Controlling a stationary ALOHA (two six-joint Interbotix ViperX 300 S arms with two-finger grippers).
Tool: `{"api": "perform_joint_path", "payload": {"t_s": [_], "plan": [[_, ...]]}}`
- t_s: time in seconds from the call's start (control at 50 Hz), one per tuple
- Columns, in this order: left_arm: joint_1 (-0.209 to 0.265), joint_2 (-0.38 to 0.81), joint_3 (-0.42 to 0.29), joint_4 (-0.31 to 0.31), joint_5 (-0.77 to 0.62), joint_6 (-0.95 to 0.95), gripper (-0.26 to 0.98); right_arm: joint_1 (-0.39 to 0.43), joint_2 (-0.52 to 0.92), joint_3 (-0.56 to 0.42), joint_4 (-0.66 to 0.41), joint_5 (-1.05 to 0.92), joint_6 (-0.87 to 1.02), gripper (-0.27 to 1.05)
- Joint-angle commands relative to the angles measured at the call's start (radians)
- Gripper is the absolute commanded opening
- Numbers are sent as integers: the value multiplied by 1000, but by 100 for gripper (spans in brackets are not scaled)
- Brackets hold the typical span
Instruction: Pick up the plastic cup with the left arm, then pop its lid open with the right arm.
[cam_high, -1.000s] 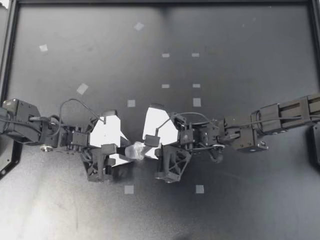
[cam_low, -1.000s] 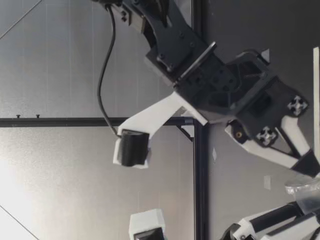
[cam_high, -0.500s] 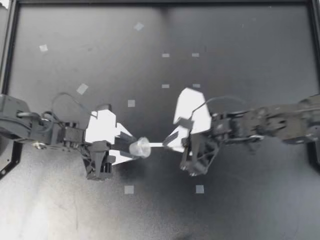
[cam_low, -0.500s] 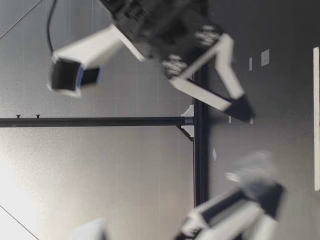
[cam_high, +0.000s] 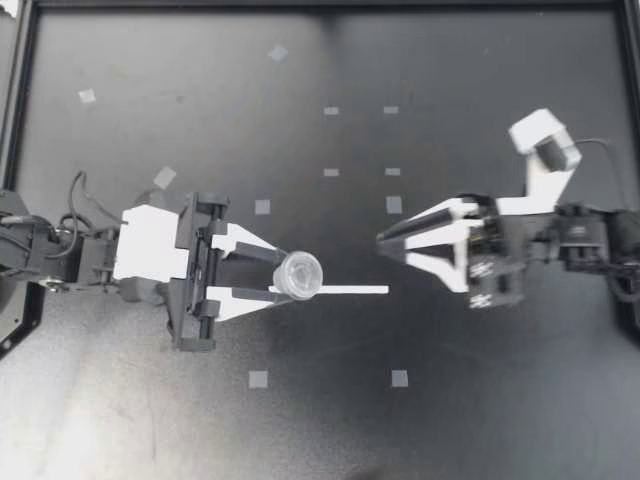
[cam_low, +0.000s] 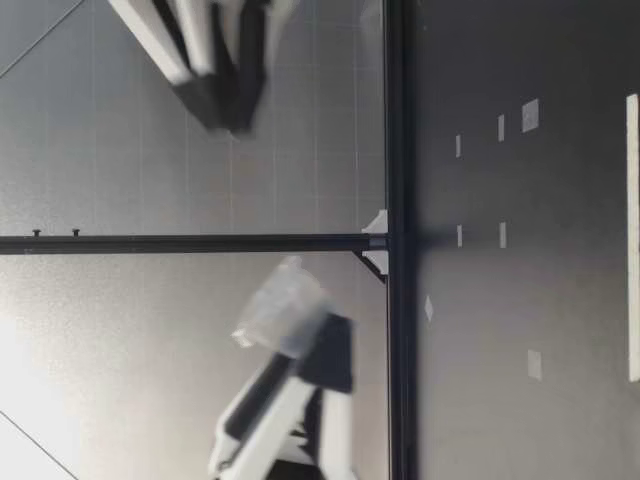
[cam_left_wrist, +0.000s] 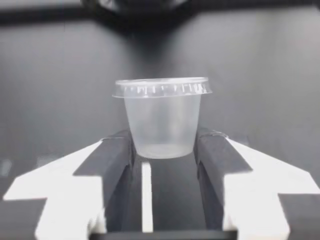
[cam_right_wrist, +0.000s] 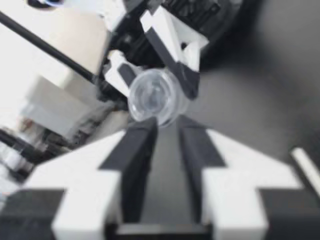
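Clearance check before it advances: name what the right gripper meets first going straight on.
Likely the clear cup held in the left gripper: the right wrist view shows it dead ahead of the right gripper, nothing between, though height is hard to judge.

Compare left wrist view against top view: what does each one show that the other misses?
Left wrist only: the cup's side profile, upright, a clear lid on it, fingers pressing its base from both sides. Top only: my right gripper, apart from the cup, open with nothing between its fingers, and small tape marks across the table. Both: the cup held in my left gripper, over a white strip on the table.
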Motion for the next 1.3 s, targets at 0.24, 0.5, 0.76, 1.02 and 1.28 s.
{"api": "perform_joint_path", "payload": {"t_s": [0.24, 0.5, 0.76, 1.02, 1.28], "plan": [[0, -28, -25, -31, -81, 43, 14, 31, 167, -57, -178, -238, 249, 48], [0, -29, -31, -34, -81, 43, 14, -3, 290, -100, -175, -390, 298, 55], [0, -29, -31, -34, -81, 54, 13, -35, 337, -146, -173, -390, 337, 55], [0, -28, -25, -34, -81, 57, 13, -35, 341, -215, -192, -413, 359, 55], [0, -29, -14, -32, -78, 44, 13, -55, 181, -172, -209, -460, 308, 55]]}}
